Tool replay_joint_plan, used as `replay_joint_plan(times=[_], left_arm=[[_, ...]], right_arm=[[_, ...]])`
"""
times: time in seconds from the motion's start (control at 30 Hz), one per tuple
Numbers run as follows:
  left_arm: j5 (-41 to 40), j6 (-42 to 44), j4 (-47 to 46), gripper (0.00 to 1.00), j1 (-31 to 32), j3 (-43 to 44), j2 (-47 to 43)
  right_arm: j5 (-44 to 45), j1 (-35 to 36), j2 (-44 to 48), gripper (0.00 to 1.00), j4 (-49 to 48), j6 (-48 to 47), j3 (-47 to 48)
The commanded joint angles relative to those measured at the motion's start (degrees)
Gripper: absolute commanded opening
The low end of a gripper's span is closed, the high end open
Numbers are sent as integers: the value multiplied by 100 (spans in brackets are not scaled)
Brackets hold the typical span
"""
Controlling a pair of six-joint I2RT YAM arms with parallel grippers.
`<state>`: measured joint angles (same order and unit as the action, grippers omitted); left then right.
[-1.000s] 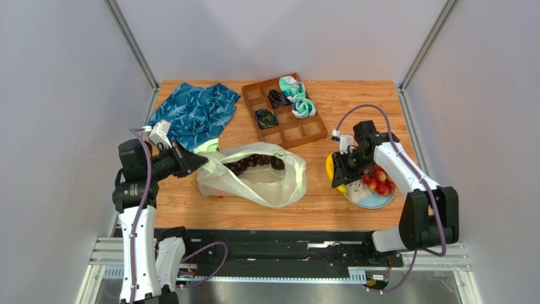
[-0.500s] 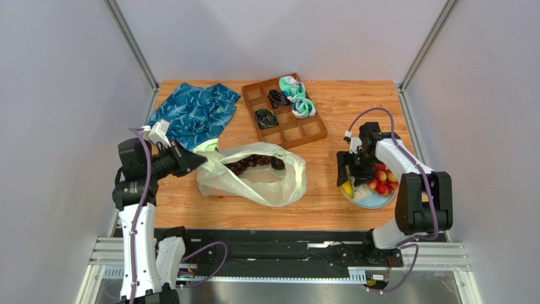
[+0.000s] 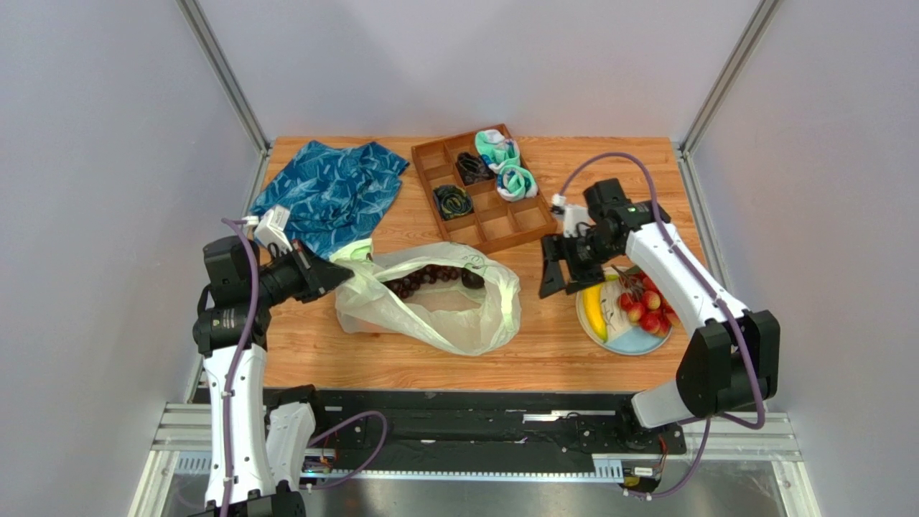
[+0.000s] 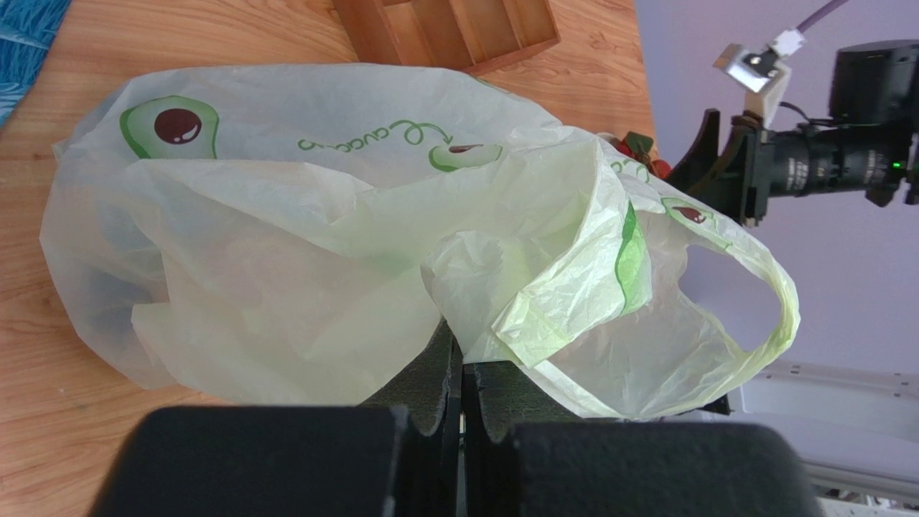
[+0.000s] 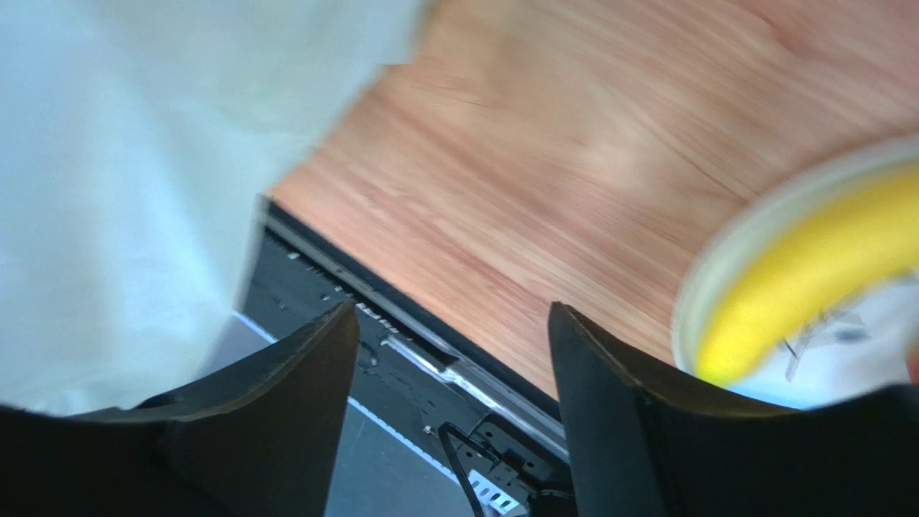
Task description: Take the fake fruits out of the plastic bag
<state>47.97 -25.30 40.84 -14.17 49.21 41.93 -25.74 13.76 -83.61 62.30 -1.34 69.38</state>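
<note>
We see our left gripper clenched on the left edge of the crinkly pale yellowish translucent plastic bag, which lies in the middle of the wooden table with a dark purple grape bunch inside its open mouth. Our right gripper hangs released and empty between the bag and the round pale blue plate, where the yellow plastic banana and red grape bunch lie.
</note>
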Motion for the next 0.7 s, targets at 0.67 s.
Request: replay_joint_plan(times=[0.67], left_arm=[[1590, 1298, 2312, 0, -209, 686, -1143]], right_arm=[[-423, 3739, -805, 35, -1326, -1895, 2957]])
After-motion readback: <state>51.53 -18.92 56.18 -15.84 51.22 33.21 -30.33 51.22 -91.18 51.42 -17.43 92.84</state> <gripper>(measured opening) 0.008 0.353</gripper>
